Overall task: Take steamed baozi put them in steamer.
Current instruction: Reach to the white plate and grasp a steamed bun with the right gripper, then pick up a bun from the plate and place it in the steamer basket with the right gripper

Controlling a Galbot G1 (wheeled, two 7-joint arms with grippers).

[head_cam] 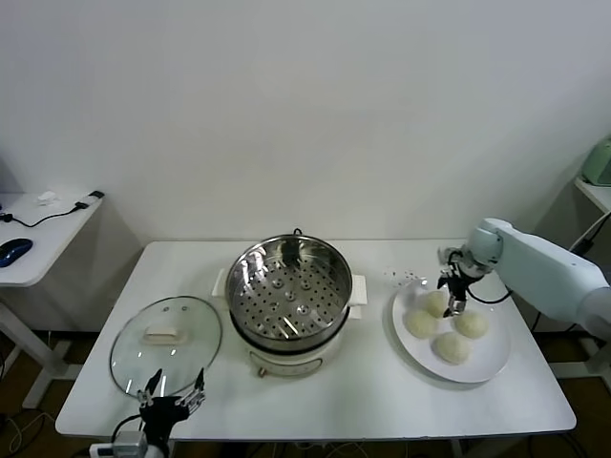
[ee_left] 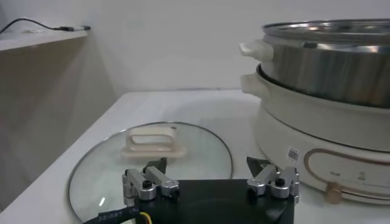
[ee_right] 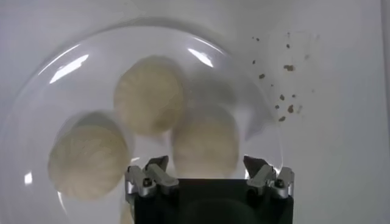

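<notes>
Several cream-white steamed baozi (head_cam: 420, 324) lie on a white plate (head_cam: 489, 364) at the table's right. My right gripper (head_cam: 454, 303) hangs down over the rear baozi (head_cam: 436, 303). In the right wrist view that baozi (ee_right: 204, 143) sits between the spread fingertips (ee_right: 159, 163) of the right gripper (ee_right: 206, 164), with a gap on each side; the jaws are open. Three more baozi (ee_right: 149, 94) lie in front of it. The steamer (head_cam: 250, 263), a shiny steel pot with a bare perforated tray, stands at the table's centre. My left gripper (head_cam: 173, 392) rests open at the front left.
A round glass lid (head_cam: 134, 355) with a white handle lies flat left of the steamer, just ahead of the left gripper (ee_left: 207, 164). The steamer's cream base (ee_left: 317, 131) is close on that gripper's side. Dark crumbs (head_cam: 406, 278) dot the table behind the plate. A side desk (head_cam: 38, 234) stands far left.
</notes>
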